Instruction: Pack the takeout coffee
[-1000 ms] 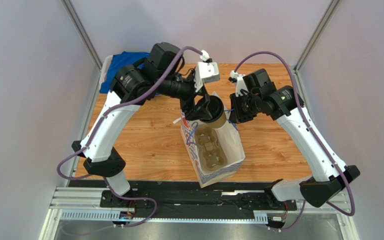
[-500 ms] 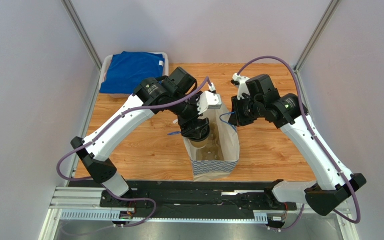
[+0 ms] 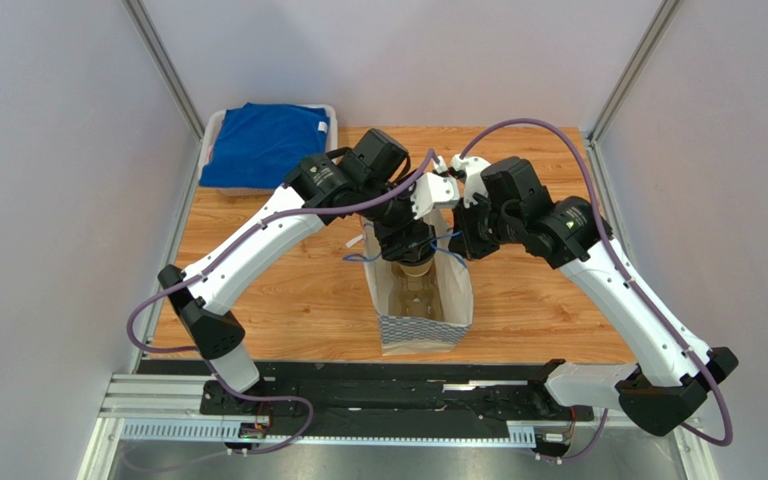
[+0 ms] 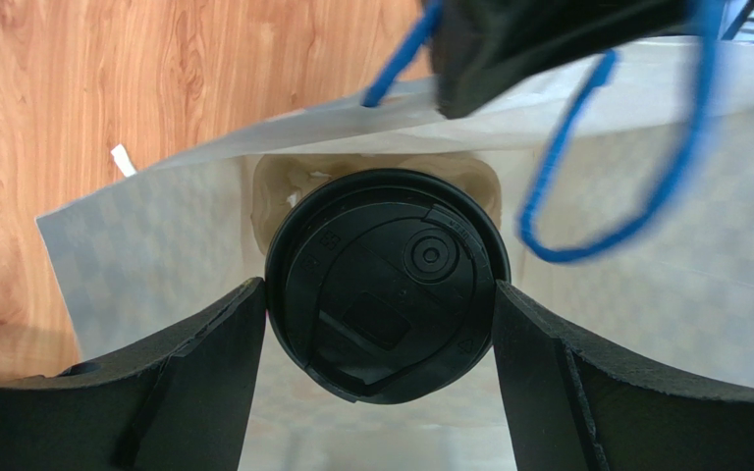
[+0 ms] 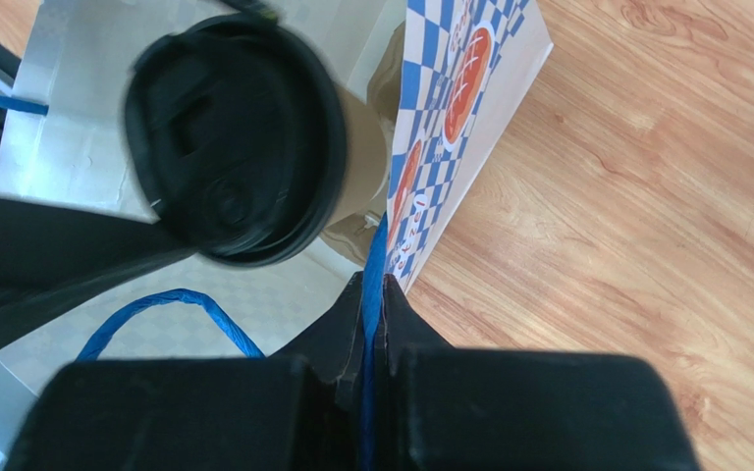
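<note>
The takeout coffee (image 4: 388, 280) is a tan paper cup with a round black lid. My left gripper (image 4: 381, 324) is shut on it, fingers on both sides of the lid, holding it inside the mouth of the white paper bag (image 3: 455, 300). It also shows in the right wrist view (image 5: 239, 147) and from above (image 3: 413, 266). A brown pulp carrier (image 3: 416, 303) lies in the bag below the cup. My right gripper (image 5: 375, 294) is shut on the bag's blue handle (image 5: 375, 257) at the bag's far right rim. The bag's other blue handle (image 5: 160, 314) hangs loose.
The bag has a blue checked print with a red logo (image 5: 459, 93) and stands on the wooden table (image 3: 278, 280). A white bin with a blue cloth (image 3: 263, 140) sits at the back left. Metal frame posts flank the table.
My left gripper has carried the cup down into the bag's mouth. My right gripper has pulled the handle and the bag stands more upright and open.
</note>
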You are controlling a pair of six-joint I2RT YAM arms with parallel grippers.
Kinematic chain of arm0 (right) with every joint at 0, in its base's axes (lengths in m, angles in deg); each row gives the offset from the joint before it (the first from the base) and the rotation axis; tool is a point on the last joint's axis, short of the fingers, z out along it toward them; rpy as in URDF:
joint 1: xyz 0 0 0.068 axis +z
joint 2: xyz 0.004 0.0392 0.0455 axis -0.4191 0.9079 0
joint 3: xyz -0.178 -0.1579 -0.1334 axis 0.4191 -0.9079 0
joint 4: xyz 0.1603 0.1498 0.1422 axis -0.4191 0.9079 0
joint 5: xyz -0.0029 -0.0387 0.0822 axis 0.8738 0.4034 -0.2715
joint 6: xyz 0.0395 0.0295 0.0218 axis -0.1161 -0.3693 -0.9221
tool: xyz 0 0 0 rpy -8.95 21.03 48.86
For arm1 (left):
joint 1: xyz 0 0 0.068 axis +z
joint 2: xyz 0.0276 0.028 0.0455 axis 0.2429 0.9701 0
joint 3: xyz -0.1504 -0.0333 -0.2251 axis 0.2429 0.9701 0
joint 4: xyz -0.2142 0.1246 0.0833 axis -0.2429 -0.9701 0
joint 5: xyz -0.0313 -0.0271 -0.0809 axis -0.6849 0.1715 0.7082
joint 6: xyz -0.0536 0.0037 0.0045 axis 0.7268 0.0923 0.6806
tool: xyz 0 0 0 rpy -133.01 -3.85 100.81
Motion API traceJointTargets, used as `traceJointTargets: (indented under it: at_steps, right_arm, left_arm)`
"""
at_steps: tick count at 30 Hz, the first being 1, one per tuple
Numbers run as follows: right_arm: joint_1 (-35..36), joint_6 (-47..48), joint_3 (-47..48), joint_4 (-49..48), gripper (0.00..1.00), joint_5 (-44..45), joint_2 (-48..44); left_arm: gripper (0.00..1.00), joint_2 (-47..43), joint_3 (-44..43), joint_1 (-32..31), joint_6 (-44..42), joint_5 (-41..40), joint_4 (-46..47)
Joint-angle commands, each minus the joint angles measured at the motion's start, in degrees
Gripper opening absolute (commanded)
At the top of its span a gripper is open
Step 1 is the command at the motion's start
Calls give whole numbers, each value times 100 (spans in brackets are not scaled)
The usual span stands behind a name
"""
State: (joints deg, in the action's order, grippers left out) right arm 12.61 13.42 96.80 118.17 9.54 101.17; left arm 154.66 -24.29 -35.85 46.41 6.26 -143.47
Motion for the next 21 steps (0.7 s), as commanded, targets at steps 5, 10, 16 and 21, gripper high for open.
traceJointTargets:
  at_steps: [5,10,16,21]
  right_arm:
    - [190,534,-201,-297,0,-308,-427]
    - [190,859,-227,-209,0,-440,-533]
    - [190,877,-254,-217,0,-510,-541]
    - [190,912,-298,-191,0,-554,-550]
  left_arm:
    - [15,-139,427,-28,-481,-315,451]
    - [15,-438,926,-28,-736,-192,618]
    - [15,-579,1805,-36,-789,-350,1295]
    - [14,-587,2149,-28,-833,-604,1664]
